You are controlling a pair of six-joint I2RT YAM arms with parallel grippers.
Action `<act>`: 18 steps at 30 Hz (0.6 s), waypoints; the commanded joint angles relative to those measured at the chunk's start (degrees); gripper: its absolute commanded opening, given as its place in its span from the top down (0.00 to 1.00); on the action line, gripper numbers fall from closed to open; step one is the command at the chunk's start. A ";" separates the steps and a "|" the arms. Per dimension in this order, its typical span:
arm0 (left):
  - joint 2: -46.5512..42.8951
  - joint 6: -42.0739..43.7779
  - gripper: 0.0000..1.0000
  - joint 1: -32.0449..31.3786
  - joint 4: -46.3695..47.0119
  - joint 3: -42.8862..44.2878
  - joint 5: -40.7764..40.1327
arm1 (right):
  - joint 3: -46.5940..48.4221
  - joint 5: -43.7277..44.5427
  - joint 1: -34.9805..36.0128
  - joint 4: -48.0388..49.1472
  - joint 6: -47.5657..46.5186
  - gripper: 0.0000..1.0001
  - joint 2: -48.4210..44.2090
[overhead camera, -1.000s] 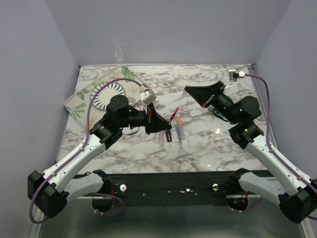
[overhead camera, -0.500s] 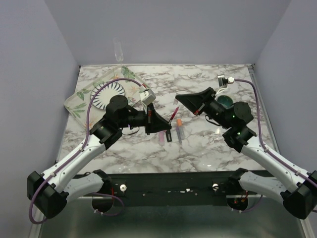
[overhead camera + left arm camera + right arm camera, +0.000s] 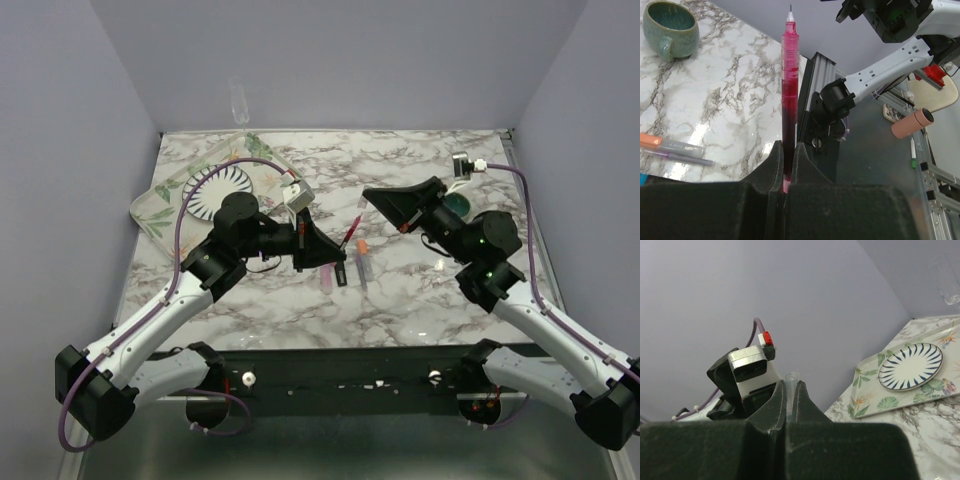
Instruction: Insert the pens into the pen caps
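Left hand is seen clamped shut on the lower barrel of the red pen, which is held upright between the fingers with its fine tip bare and pointing away from the wrist. From above, this pen is carried over the middle of the desk, angled towards the other arm.

The right hand is closed as well. A small clear cap is pinched between its fingertips, with only the open end showing past them; that it is a pen cap is a judgement from its tube-like shape. The two hands are raised and turned towards each other but are kept well apart, so pen and cap have not yet been brought together.

Below the left hand, four short markers are laid side by side on the desk: the pink-purple marker, the black marker, a thin purple one and the grey marker with its orange end. Whether these are capped cannot be told from the views, and no loose caps can be made out. A teal mug is set further back.

The task is judged to be at an early stage: one pen and one cap are gripped, the insertion itself is not done, and the four markers appear untouched. What is left is the lining up of tip and cap mouth, the push home, and then the markers.
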 commanded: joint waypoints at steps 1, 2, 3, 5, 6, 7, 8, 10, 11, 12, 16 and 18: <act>-1.15 -0.13 1.00 0.05 -0.05 -0.04 -0.98 | -1.57 1.75 0.34 -1.34 -1.53 0.99 -1.26; -1.15 -0.22 1.00 0.05 -0.05 -0.05 -0.98 | -1.92 1.85 0.42 -1.61 -1.62 0.99 -1.53; -1.15 -0.13 1.00 0.05 -0.05 0.04 -0.98 | -2.01 1.85 0.43 -1.70 -1.62 0.99 -1.61; -1.15 -0.13 1.00 0.05 -0.05 -0.04 -1.07 | -2.27 1.76 0.34 -1.61 -1.54 0.99 -1.53; -1.15 -0.13 1.00 0.05 -0.05 -0.05 -1.07 | -2.36 1.58 0.34 -1.52 -1.45 0.99 -1.44; -1.15 -0.22 1.00 0.05 -0.05 0.04 -1.07 | -2.45 1.58 0.34 -1.52 -1.36 0.99 -1.35; -1.24 -0.22 1.00 0.05 -0.05 0.04 -1.07 | -2.45 1.50 0.42 -1.44 -1.27 0.99 -1.35; -1.15 -0.22 1.00 0.05 -0.05 -0.05 -1.15 | -2.80 1.50 0.34 -1.09 -1.18 0.99 -1.44; -1.15 -0.22 1.00 0.05 -0.05 -0.05 -1.15 | -2.89 1.49 0.34 -1.08 -1.27 0.99 -1.44; -1.24 -0.22 1.00 0.05 0.04 -0.05 -1.33 | -2.89 1.58 0.42 -1.17 -1.27 0.99 -1.27; -1.24 -0.39 1.00 0.32 -0.05 -0.05 -1.42 | -2.89 1.14 0.34 -1.00 -0.92 0.99 -1.18; -1.06 -0.48 1.00 0.49 0.12 -0.05 -1.42 | -3.24 0.88 0.34 -0.65 -0.66 0.99 -1.18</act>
